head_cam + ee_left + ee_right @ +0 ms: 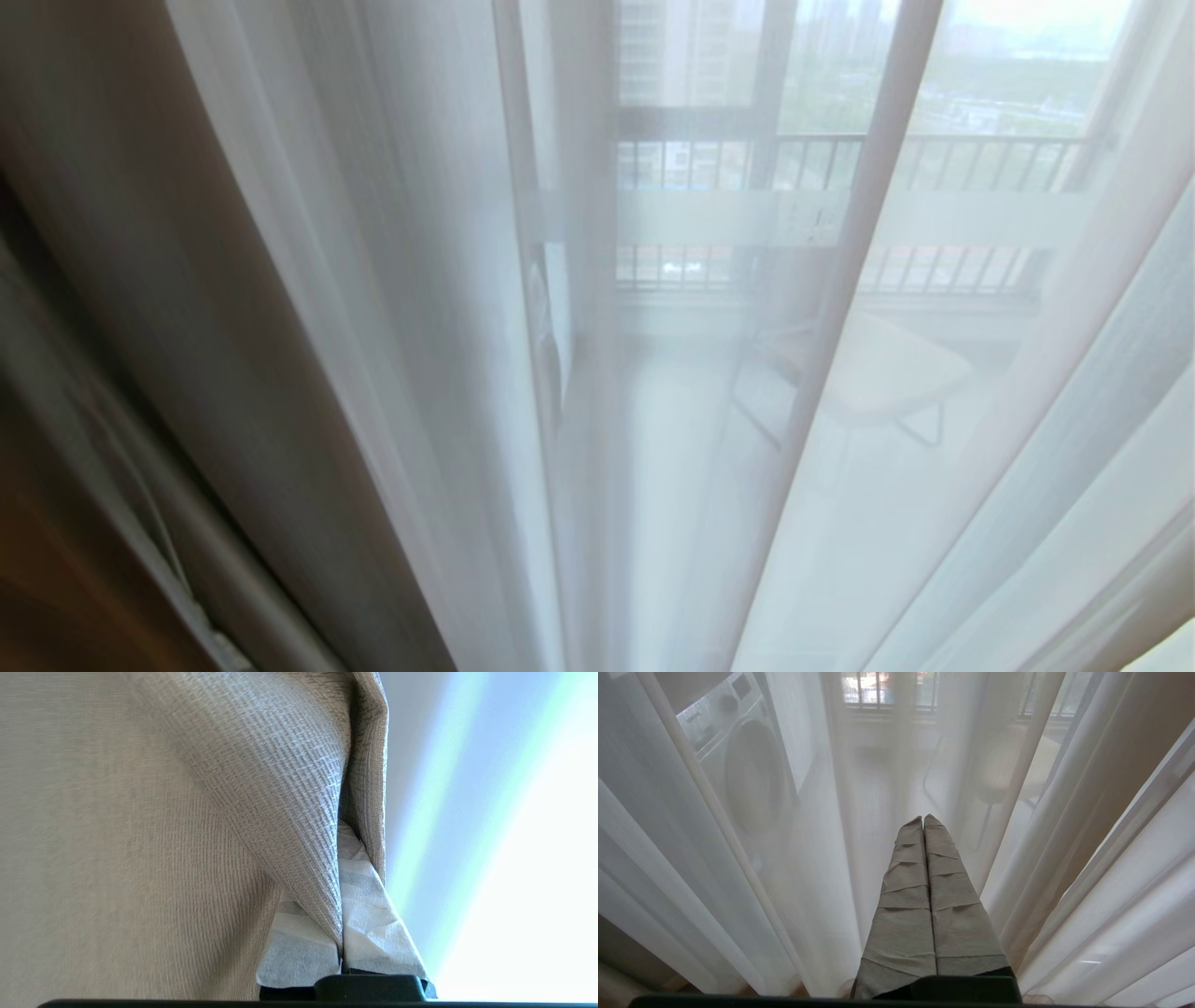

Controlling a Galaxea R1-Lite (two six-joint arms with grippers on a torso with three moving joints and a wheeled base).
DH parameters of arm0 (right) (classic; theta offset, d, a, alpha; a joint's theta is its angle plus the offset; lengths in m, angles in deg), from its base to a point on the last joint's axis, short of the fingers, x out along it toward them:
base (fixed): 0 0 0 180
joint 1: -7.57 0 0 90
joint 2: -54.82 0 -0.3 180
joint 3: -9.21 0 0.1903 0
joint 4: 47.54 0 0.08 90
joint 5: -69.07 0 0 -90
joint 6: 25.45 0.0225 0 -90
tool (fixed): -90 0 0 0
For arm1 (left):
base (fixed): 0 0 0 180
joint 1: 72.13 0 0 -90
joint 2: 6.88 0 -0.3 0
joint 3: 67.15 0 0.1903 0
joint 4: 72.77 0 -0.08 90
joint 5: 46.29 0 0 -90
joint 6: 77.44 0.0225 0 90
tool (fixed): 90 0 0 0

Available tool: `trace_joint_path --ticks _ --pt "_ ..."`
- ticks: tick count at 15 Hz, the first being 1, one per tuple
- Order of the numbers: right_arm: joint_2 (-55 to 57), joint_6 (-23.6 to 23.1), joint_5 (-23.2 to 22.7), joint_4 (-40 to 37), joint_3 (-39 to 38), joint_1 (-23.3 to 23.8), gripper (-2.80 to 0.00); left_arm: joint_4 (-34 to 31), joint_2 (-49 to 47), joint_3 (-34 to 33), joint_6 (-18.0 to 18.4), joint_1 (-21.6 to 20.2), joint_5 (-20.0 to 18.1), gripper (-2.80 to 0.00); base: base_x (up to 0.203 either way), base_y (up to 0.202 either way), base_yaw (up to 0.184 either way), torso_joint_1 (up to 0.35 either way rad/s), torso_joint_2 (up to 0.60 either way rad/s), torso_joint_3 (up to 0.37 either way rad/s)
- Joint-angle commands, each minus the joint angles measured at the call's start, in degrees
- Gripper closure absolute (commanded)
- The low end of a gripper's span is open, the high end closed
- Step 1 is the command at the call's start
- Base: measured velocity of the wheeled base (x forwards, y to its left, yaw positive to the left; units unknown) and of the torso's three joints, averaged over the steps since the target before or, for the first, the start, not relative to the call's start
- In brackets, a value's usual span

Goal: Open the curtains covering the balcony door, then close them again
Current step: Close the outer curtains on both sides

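Right gripper point(923, 820) with taped fingers pressed together, pointing at sheer curtains point(794, 858); washing machine point(738, 760) and chair point(1004, 765) visible behind.

out on the balcony i'm seeing a black-barred railing point(934, 149) running across, with tower blocks point(681, 47) and hazy green ground beyond it. nearer, a pale-seated chair point(878, 373) on thin dark legs stands on the light balcony floor point(653, 448). over on the right wrist view, a white washing machine point(738, 760) with a round door sits off to one side, well apart from that chair point(1008, 760).
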Motion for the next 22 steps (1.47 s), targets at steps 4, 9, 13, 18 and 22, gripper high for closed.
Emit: trace_joint_path --ticks 4,9,13,18,22 --pt "0.00 -0.02 0.00 -0.07 0.00 -0.02 0.00 -0.47 3.96 -1.05 0.00 14.31 0.41 0.00 0.000 0.000 0.000 0.000 0.00 0.000" --pt "0.00 -0.02 0.00 -0.05 0.00 -0.02 0.00 -9.36 7.41 -1.83 0.31 26.22 0.45 0.00 0.000 0.000 0.000 0.000 0.00 0.000" --pt "0.00 -0.02 0.00 0.01 0.00 -0.02 0.00 -10.01 6.22 -1.83 0.46 34.60 0.55 0.00 0.000 0.000 0.000 0.000 0.00 0.000" --pt "0.00 -0.02 0.00 0.02 0.00 -0.02 0.00 -9.74 3.04 -1.65 3.01 43.63 0.81 0.00 0.000 0.000 0.000 0.000 0.00 0.000" --pt "0.00 -0.02 0.00 -0.06 0.00 -0.02 0.00 -9.60 1.92 -1.63 3.08 47.48 0.92 0.00 0.000 0.000 0.000 0.000 0.00 0.000"
